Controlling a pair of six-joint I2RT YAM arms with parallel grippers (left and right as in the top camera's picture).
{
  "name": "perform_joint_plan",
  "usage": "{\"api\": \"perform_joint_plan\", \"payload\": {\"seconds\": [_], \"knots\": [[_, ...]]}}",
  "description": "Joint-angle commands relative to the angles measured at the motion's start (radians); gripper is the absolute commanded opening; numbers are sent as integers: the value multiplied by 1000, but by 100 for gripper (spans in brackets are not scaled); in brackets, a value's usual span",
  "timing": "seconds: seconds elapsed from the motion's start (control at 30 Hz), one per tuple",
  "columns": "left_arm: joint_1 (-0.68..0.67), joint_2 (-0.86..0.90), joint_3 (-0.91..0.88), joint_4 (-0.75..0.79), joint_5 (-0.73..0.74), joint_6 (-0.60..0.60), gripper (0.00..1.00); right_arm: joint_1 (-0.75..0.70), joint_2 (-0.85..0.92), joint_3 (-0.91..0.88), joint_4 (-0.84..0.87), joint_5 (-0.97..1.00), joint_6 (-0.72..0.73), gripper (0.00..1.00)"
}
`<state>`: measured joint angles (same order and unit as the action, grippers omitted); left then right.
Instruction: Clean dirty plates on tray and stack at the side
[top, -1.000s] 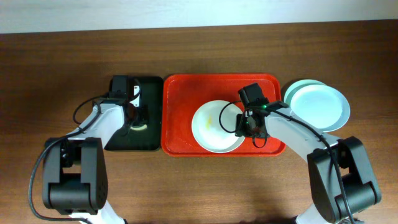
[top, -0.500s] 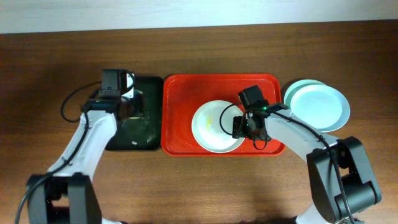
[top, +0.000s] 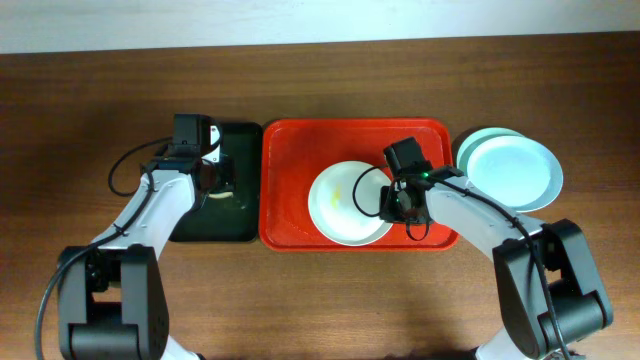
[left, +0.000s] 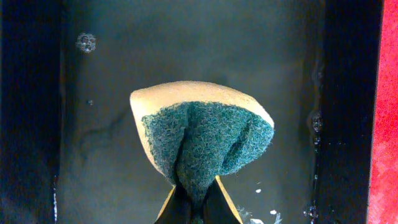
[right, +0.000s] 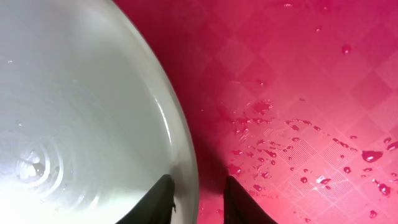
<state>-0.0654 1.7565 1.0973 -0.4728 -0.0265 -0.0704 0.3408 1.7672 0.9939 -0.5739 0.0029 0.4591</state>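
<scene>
Red tray (right: 298, 93): water droplets (right: 373, 155) (wrist view only)

**Left arm shifts over the black tray; right jaws narrow**

The left gripper (left: 196, 210), pinching the sponge (left: 205, 143), swung toward the black tray's (left: 186, 50) far end, then came partway back. The right gripper (right: 196, 186) spread wider at the white plate's (right: 74, 112) rim, then drew narrower.

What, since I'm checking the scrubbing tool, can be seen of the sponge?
The sponge is yellow foam with a green scouring face, pinched and folded, green outward, by the left claw, shut on its middle. It fans out over the wet black tray; whether it touches the floor isn't clear.
</scene>
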Motion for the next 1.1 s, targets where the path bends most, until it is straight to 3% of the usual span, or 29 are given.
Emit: {"api": "perform_joint_plan", "payload": {"seconds": [0.0,0.17,0.23,0.37,0.87,0.93,1.0,1.07], "knots": [[-2,5,-1,9,-7,19,0,7,7,-14,4,9,-1,7],[-2,5,-1,9,-7,19,0,7,7,-14,6,9,-1,9],[-2,5,-1,9,-7,19,0,7,7,-14,6,9,-1,38],[-2,24,-1,11,-7,19,0,7,7,-14,6,9,-1,52],[-2,119,-1,40,-7,19,0,7,7,-14,6,9,-1,55],[-2,119,-1,40,-7,19,0,7,7,-14,6,9,-1,57],[-2,119,-1,40,-7,19,0,7,7,-14,7,9,-1,65],[-2,119,-1,43,-7,19,0,7,7,-14,14,8,-1,64]]}}
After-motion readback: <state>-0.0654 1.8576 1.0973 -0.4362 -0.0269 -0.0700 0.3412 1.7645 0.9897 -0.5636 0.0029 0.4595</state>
